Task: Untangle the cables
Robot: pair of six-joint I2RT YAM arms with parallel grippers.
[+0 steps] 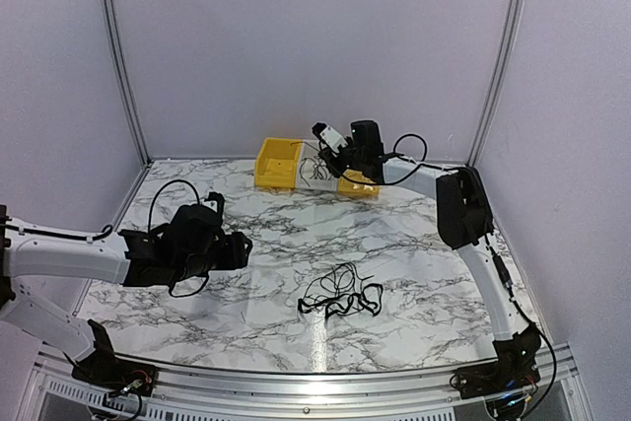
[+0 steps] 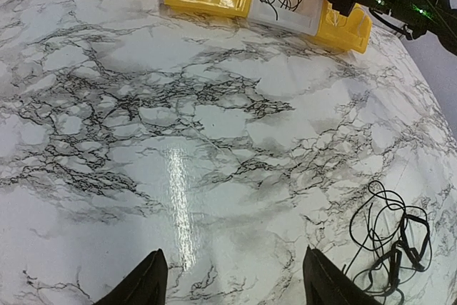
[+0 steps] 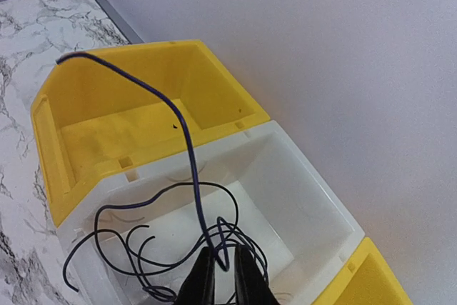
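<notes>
Trainee: Where does everything stand, left to right?

Supervisor: The left gripper (image 2: 232, 276) hangs over the table (image 2: 214, 141) at the left, jaws wide and empty. The tangle of cables (image 1: 340, 295) lies around the middle, toward the near edge, well apart from both arms. At the far side sit the yellow bin (image 3: 107, 126) and, just to its right, the white bin (image 3: 314, 198). The right gripper (image 3: 225, 266) hovers above the white bin, jaws narrow, pinching a single cable (image 3: 193, 169).

Trainee: How do that cable and the tangle lie?

Supervisor: Most of the cable coils on the white bin's floor. One end arcs up from the fingertips and points toward the yellow bin. The tangle runs longer left to right than near to far, with looser loops on its far side.

Trainee: So how should the drop go?

Supervisor: Probably by opening low, once the raised end is over the white bin, so it falls inside rather than draping across the rim.
</notes>
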